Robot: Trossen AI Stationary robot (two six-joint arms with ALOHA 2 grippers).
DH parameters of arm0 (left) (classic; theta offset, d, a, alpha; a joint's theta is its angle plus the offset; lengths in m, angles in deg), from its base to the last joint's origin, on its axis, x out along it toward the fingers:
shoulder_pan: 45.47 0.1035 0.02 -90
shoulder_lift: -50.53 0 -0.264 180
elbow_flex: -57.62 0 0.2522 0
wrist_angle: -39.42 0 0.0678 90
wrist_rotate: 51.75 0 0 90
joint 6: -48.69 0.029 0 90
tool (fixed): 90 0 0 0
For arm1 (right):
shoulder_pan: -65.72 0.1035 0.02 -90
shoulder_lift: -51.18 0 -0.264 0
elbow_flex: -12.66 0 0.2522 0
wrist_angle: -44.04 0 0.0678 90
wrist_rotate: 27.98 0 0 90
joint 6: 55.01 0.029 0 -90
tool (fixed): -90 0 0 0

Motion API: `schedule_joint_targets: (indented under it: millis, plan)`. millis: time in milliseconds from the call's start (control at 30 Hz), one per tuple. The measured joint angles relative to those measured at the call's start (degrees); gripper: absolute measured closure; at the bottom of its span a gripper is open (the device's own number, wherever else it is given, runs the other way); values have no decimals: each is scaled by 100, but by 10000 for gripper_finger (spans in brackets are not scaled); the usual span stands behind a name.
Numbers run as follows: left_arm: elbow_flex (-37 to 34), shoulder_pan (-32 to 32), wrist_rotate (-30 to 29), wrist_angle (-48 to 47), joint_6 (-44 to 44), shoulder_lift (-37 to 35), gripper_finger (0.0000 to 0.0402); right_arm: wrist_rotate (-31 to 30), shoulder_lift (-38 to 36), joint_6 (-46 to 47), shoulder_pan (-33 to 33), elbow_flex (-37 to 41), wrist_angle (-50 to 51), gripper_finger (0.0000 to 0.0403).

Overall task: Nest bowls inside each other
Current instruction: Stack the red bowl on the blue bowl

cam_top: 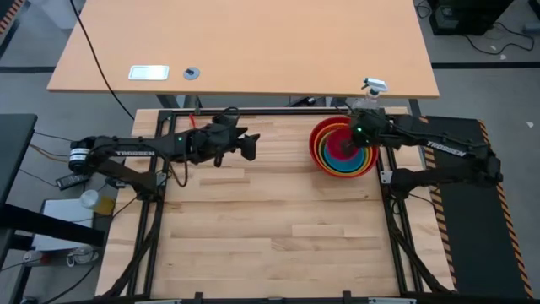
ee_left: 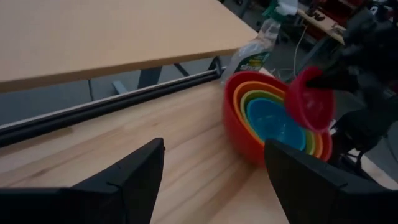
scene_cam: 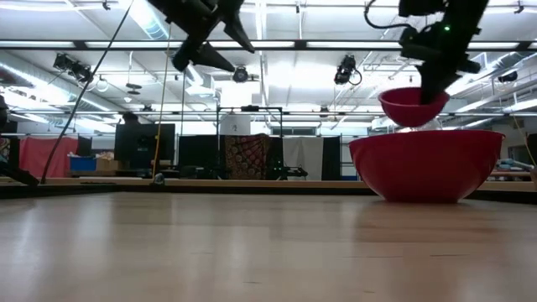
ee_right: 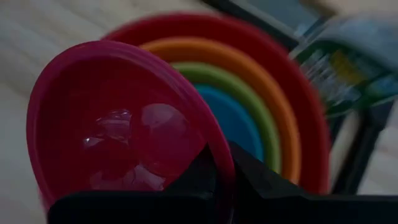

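Red (cam_top: 317, 143), orange, lime green and blue (ee_left: 273, 124) bowls sit nested at the table's far right, the red one (scene_cam: 426, 166) resting on the wood by its base. Just above this stack hangs the small magenta bowl (scene_cam: 411, 106), tilted, with my right gripper (ee_right: 221, 158) shut on it. My left gripper (cam_top: 252, 143) hovers open and holding nothing above the table's far middle, left of the stack; the open gripper (ee_left: 214, 162) faces the bowls. My right gripper pinches the magenta bowl's rim (ee_right: 219, 149), one finger inside the bowl and one outside. The fingers come slanting down from above on the bowl's right side. The bowl is lifted clear and tilted over the nested stack (cam_top: 343, 150).
A clear spray bottle (ee_left: 255, 53) stands just behind the stack at the table's far edge. A tan desk (cam_top: 253, 42) lies beyond the black frame rail (ee_left: 112, 102). Bare wood stretches over the table's middle and near side (cam_top: 270, 228).
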Motion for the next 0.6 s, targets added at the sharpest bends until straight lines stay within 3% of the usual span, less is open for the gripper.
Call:
schedule_joint_targets:
  millis: [267,600]
  plan:
    - [-409,25,19,5,17,-597,123,735,-311,493,-135,656,32,372]
    - [-738,33,23,-110,-64,-1087,123,819,-273,1083,-180,1256,3,372]
